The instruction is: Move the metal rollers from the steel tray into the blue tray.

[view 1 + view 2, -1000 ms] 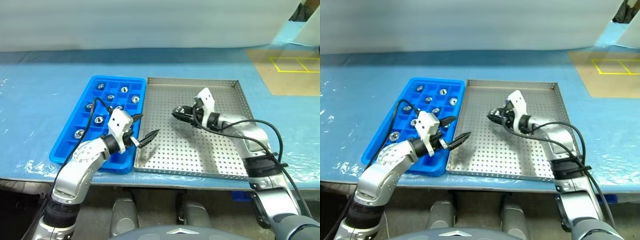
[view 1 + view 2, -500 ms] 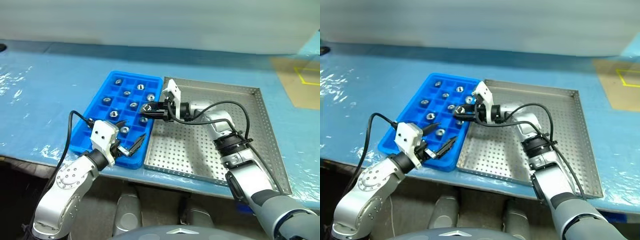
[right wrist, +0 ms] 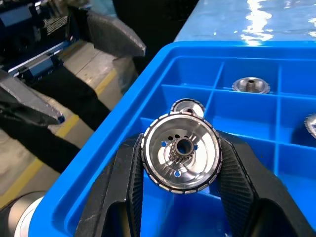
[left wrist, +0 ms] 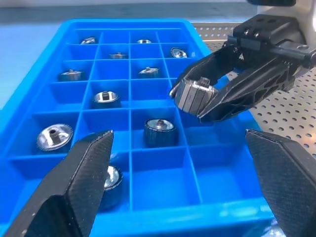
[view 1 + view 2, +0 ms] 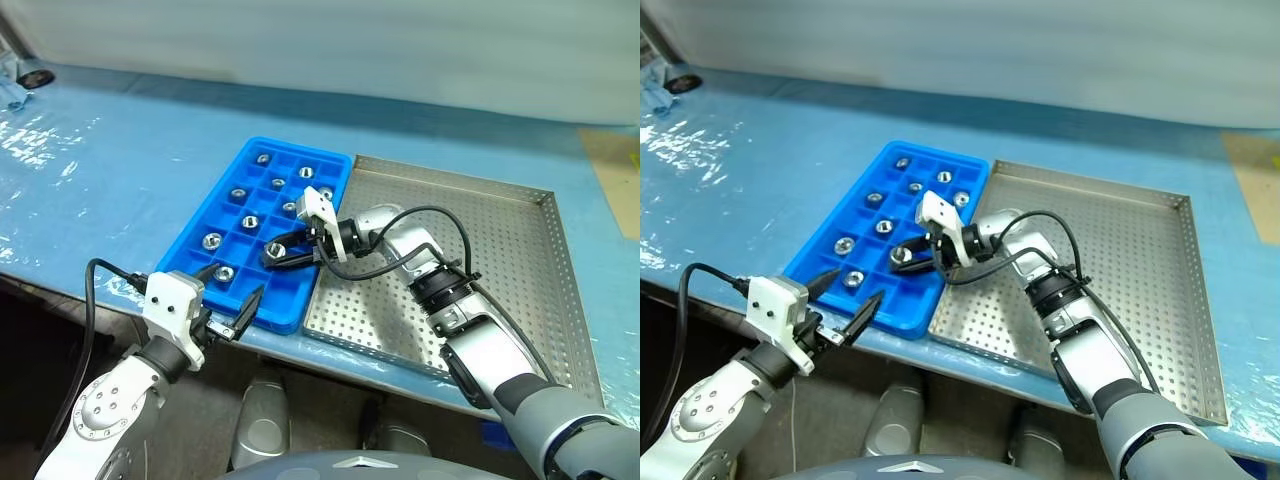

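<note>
The blue tray (image 5: 330, 165) lies left of the steel tray (image 5: 520, 195), and several metal rollers (image 5: 250, 221) sit in its square compartments. My right gripper (image 5: 272, 254) reaches leftward over the near part of the blue tray, shut on one shiny roller (image 3: 180, 153) with a dark centre hole, held above the compartments. The left wrist view shows the same held roller (image 4: 195, 96) above a dark roller (image 4: 159, 131) in the tray. My left gripper (image 5: 854, 288) is open at the blue tray's near edge with nothing between its fingers (image 4: 79, 182).
Both trays rest on a table under blue film (image 5: 120, 160), and its front edge (image 5: 110, 285) runs just below the blue tray. A black cable (image 5: 95, 300) loops behind my left wrist. A small dark object (image 5: 35, 77) lies at the far left back.
The camera has swung left. My right gripper carried the roller from over the steel tray leftward to over the blue tray. My left gripper drew back to the tray's near edge, still open.
</note>
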